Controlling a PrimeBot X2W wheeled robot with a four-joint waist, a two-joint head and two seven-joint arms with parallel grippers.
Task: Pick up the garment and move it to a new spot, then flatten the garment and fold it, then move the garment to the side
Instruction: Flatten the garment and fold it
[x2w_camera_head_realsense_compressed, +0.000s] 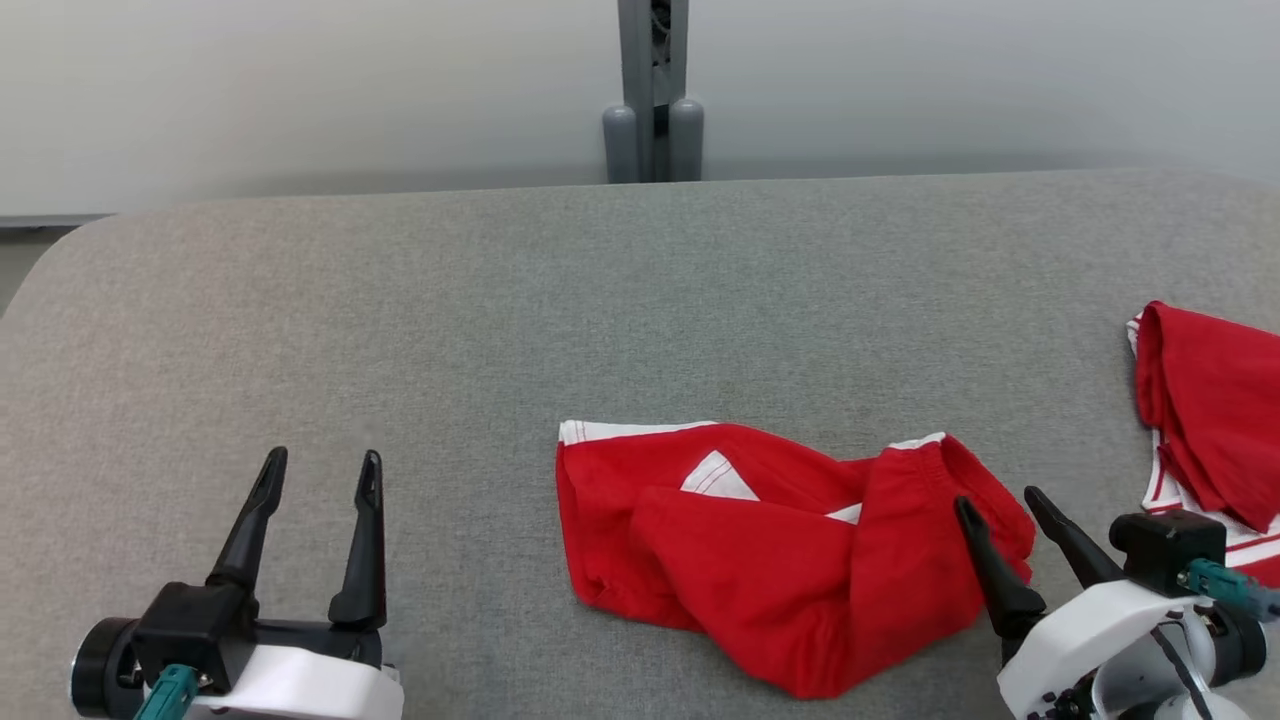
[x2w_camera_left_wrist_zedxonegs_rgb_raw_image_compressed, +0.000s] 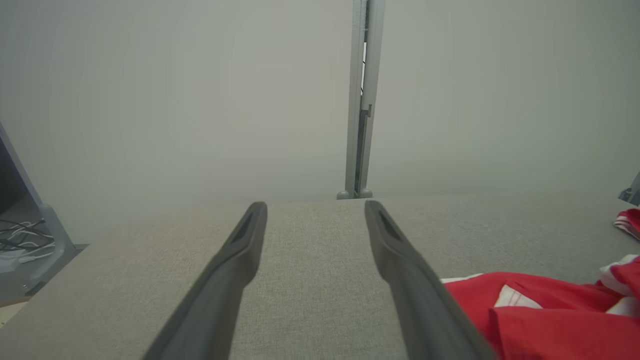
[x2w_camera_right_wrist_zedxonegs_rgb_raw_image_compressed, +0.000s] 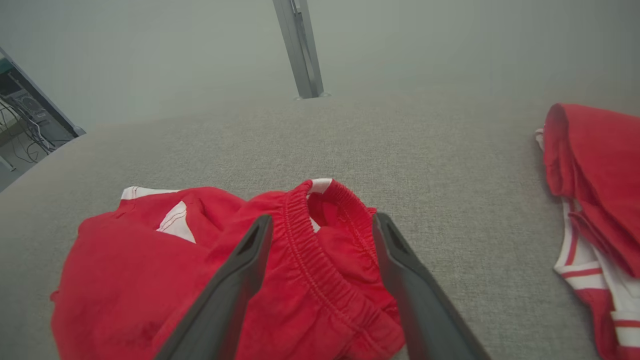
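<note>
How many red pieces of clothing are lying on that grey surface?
2. A crumpled red garment lies in the middle, by the right pincer. A second red garment lies at the far right, cut off by the picture's edge, so more may be hidden beyond.

Matt red cloth garment (x2w_camera_head_realsense_compressed: 760, 560), soft and creased, with white trim and a gathered elastic waistband (x2w_camera_right_wrist_zedxonegs_rgb_raw_image_compressed: 300, 235). Coarse grey woven fabric covering the table (x2w_camera_head_realsense_compressed: 500, 330). Matt dark fingers (x2w_camera_head_realsense_compressed: 365, 540), probably plastic, on glossy white wrist shells (x2w_camera_head_realsense_compressed: 290, 690). Smooth grey post (x2w_camera_head_realsense_compressed: 652, 90) at the far edge.
</note>
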